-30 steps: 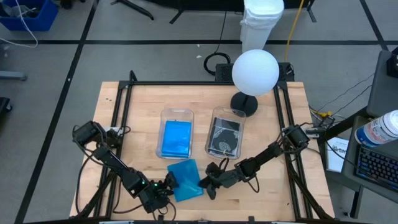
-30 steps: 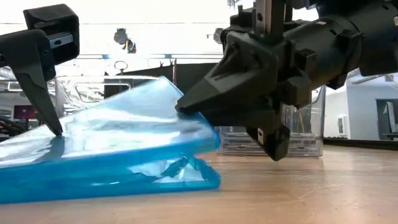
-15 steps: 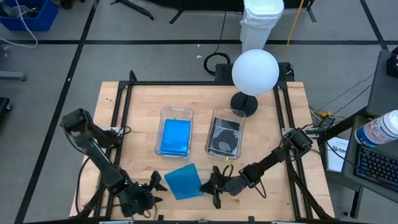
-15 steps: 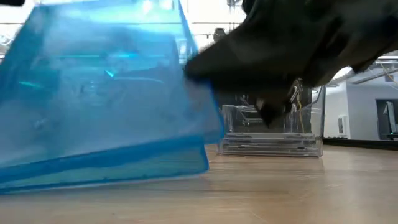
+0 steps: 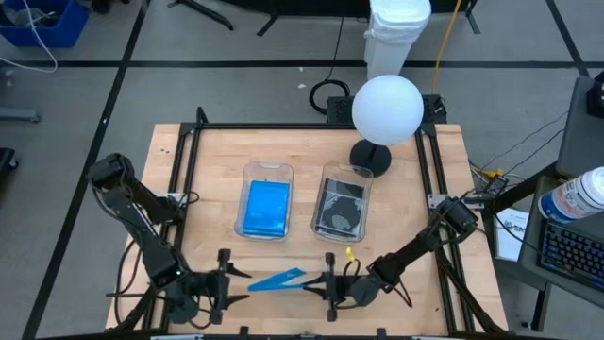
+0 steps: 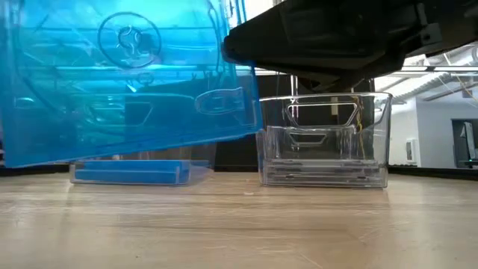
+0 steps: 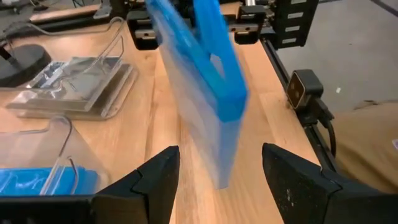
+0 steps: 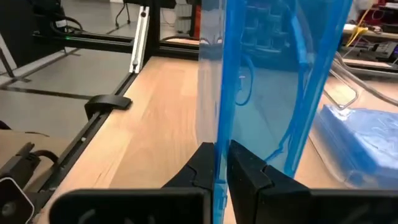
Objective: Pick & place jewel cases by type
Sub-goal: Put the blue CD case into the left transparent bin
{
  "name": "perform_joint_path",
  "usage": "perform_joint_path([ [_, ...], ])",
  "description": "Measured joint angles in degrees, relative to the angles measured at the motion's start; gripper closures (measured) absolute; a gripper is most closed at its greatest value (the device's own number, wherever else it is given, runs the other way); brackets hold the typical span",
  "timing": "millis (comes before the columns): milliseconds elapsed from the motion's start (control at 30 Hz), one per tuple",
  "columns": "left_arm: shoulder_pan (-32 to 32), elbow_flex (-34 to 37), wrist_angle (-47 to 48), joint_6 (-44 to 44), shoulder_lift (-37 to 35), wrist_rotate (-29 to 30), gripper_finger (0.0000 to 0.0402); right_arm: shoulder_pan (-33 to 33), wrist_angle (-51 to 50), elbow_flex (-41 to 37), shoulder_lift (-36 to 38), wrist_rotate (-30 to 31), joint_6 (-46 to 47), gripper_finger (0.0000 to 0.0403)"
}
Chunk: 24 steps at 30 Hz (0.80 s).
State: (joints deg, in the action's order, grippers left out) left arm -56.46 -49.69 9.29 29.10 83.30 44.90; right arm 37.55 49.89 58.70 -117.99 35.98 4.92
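Note:
A bright blue jewel case [image 5: 278, 280] is held on edge above the table near its front edge; it also shows in the low view [image 6: 127, 82]. My right gripper [image 5: 327, 282] is shut on its right end. My left gripper [image 5: 224, 280] is open just left of the case. In the left wrist view its two fingers [image 7: 214, 180] stand on either side of the case [image 7: 208, 74] without touching it. A clear bin [image 5: 266, 200] holds blue cases. A second clear bin [image 5: 342, 202] holds clear cases showing a disc. My right gripper pinches the blue case's right-hand edge [image 8: 219, 134] between its two fingers. The fingers come level from the table's right side. The case is lifted clear of the table and stands on edge, its faces toward the near and far sides and its lower edge slightly slanted [image 6: 149, 153].
A lamp with a white globe [image 5: 387, 109] and a dark base [image 5: 371, 157] stands behind the right bin. A black frame [image 5: 193, 151] runs around the tabletop. Bare wood [image 6: 299, 224] lies under the lifted case and beside the bins.
My right gripper has lifted the blue case off the table, turned it from lying tilted to standing on edge, and gone a little toward the near edge. My left gripper has come off the case and risen well above the table.

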Motion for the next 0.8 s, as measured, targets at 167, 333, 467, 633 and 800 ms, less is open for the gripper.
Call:
perform_joint_path([
  [167, 2.39, 0.00, -0.31, -0.32, -0.02, -3.25, 0.0169, -0.74, 0.09, 0.05, 0.00, -0.65, -1.21, 0.0388],
  [333, 5.56, 0.00, -2.90, -1.40, -0.02, -6.19, 0.0169, -1.38, -1.63, 2.78, 0.00, -1.74, -3.93, 0.0388],
  [467, 7.60, 0.00, -6.78, -4.66, -0.02, -11.38, 0.0169, -1.82, -7.18, 4.95, 0.00, -1.78, -4.96, 0.0388],
  [633, 8.30, 0.00, -7.34, -5.27, -0.02, -13.93, 0.0175, -2.20, -9.79, 5.31, 0.00, -1.76, -3.19, 0.0384],
  [800, 8.51, 0.00, -6.64, -5.96, -0.02, -17.97, 0.0255, -2.22, -9.43, 5.33, 0.00, -1.80, -3.05, 0.0383],
])
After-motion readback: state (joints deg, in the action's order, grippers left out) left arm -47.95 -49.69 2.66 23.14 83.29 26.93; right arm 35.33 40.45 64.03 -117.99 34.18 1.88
